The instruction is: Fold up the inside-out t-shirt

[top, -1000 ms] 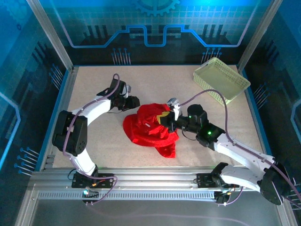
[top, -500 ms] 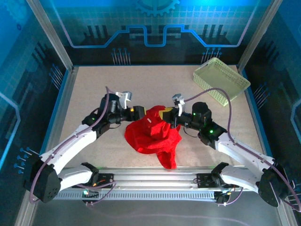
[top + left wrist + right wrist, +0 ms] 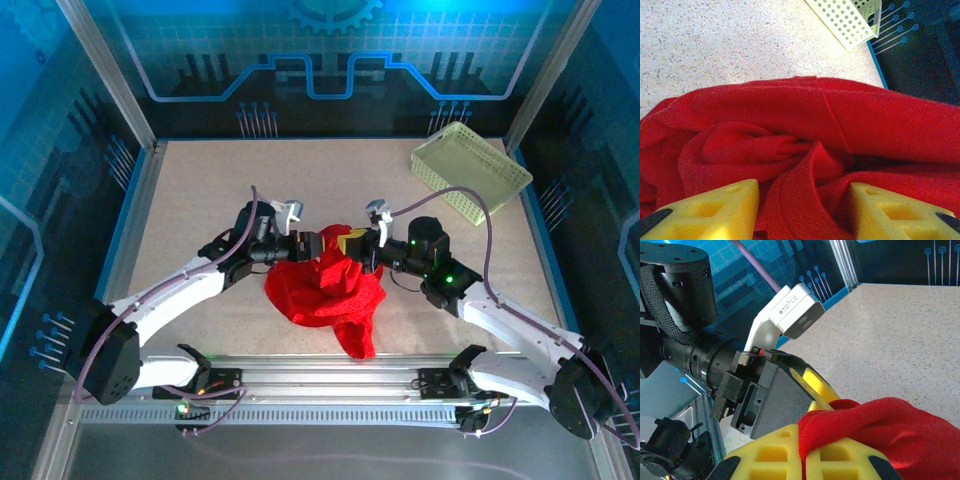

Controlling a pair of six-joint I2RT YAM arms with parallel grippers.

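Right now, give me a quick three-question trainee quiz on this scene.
1. Which corner of the table holds the basket?
2. True or false: the t-shirt lies inside the basket.
3. The right tool is shut on: A) basket, B) t-shirt, C) nothing.
Key: 1 far right; 2 false; 3 B.
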